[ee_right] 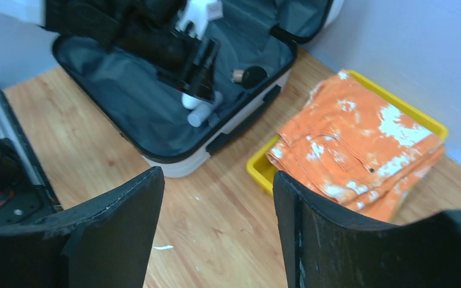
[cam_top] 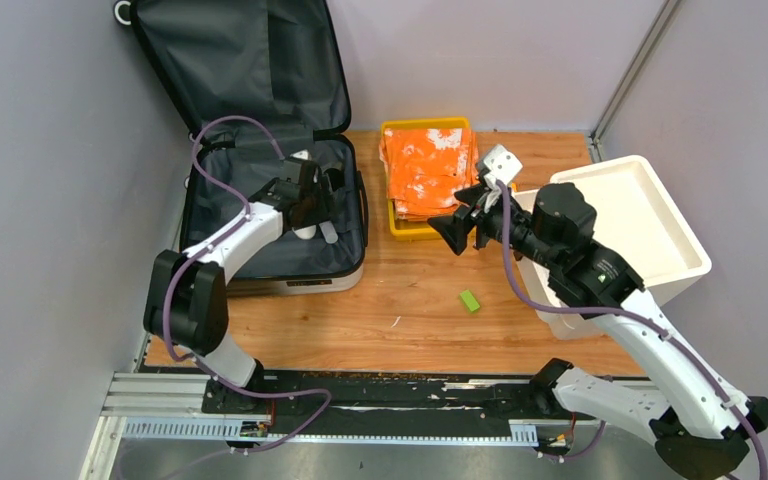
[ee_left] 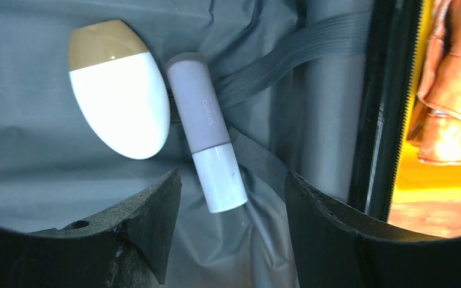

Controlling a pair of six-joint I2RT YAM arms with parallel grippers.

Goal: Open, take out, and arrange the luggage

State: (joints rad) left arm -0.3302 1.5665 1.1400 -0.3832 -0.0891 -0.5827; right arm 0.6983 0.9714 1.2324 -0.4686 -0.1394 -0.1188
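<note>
Left end effector is hovering wide astride a tube in the open luggage at surface left.
Right end effector is gaping empty; centring the left one clear of the oval bottle is looking wisest.
</note>
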